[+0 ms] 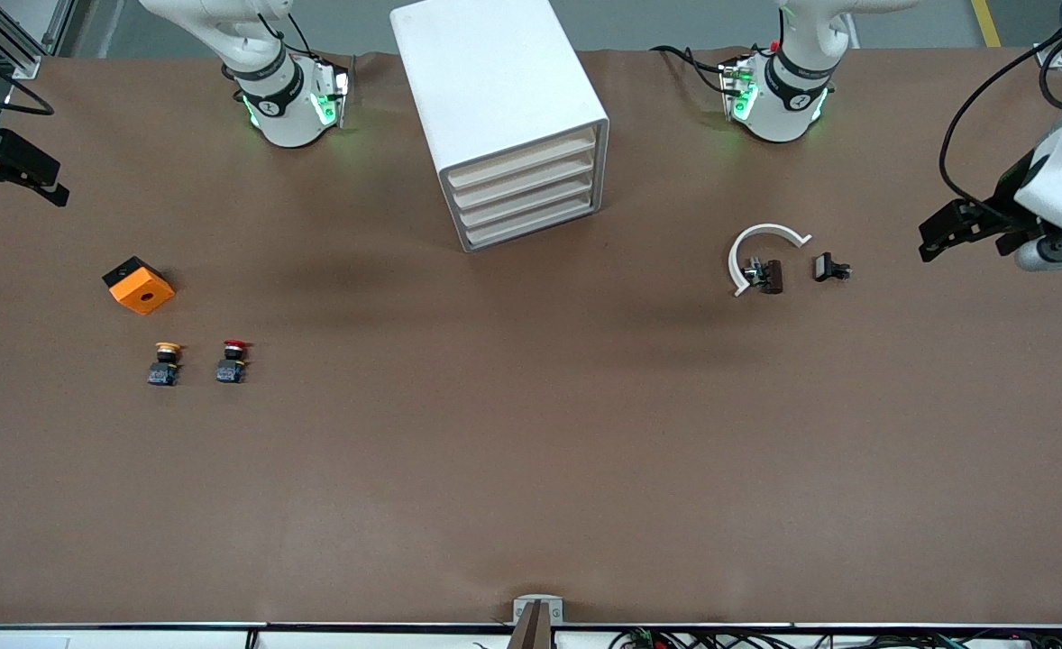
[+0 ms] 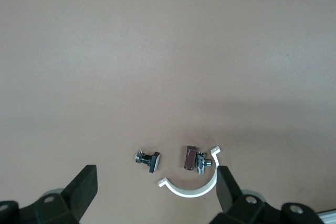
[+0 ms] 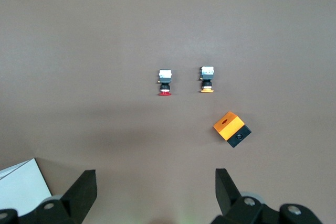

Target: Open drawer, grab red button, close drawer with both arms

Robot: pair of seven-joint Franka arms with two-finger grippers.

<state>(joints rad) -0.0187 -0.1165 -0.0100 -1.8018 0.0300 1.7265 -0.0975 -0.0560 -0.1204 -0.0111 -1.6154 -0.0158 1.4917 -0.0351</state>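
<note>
Four drawers (image 1: 527,194) sit shut in the white cabinet (image 1: 495,99), so I judge that no step is done yet; opening one comes first. From the front view, my left gripper (image 1: 946,236) hangs over the table edge at my left arm's end, and my right gripper (image 1: 22,171) hangs over the edge at my right arm's end. The red button (image 1: 233,361) stands toward my right arm's end, beside the yellow button (image 1: 165,363), both nearer the front camera than the orange cube (image 1: 138,285). A white clip (image 1: 759,255) and two small dark parts lie toward my left arm's end.

Left wrist view: my fingers (image 2: 84,190) are spread wide, holding nothing, over the clip (image 2: 191,188).

Right wrist view: my fingers (image 3: 83,192) are likewise wide and empty. The button (image 3: 165,83) shows a red cap on a dark body, lying well apart from the gripper.

Next move, as I judge it: bring one gripper to a drawer front and pull it squarely.
</note>
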